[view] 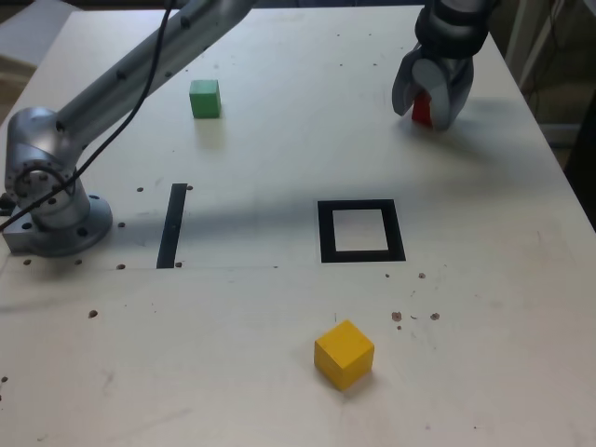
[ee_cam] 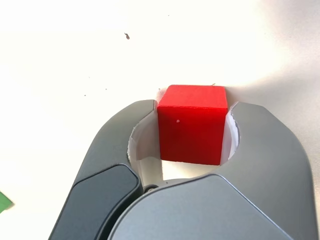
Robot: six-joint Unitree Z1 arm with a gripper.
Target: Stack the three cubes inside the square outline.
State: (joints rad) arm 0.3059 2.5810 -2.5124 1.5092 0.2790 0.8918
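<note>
exterior view looking down across table [view: 214,372] from afar, wrist view close above, both catching red cube [ee_cam: 192,127]

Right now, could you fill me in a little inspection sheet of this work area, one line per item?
Surface: white table, specked with small dark marks.
Job's things: red cube between the gripper's jaws; green cube near the arm; yellow cube nearest the camera; square outline with no cube inside.
Clutter: thin black strip, left of the outline in the exterior view.
Gripper: the gripper is shut on the red cube.
Cables: one black cable along the arm.
Surroundings: dark object at the exterior view's right edge, too cropped to name.
</note>
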